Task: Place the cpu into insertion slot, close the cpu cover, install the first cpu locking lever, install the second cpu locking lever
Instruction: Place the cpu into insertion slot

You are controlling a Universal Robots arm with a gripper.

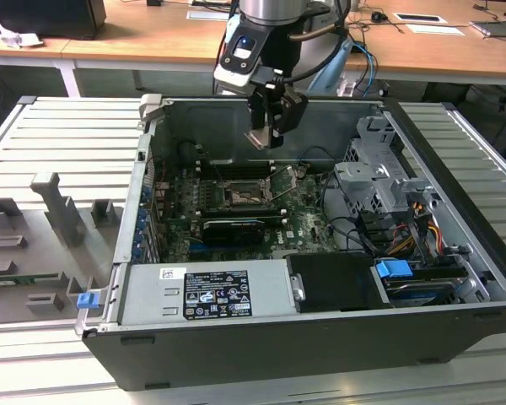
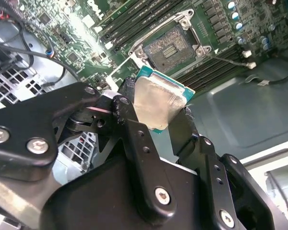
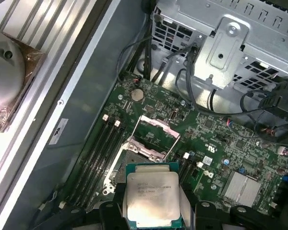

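One cpu (image 2: 158, 100), clamped in the gripper (image 1: 266, 135) at the upper centre of the exterior view and held in the air above the motherboard (image 1: 304, 215). One insertion slot (image 1: 239, 196) at the centre of that view, bare, well apart from the chip. One cpu cover (image 3: 156, 125), apparently raised off the slot. Steps complete: none. Chip unseated, cover unclosed, and the locking levers (image 3: 172, 145) are judged not yet installed.
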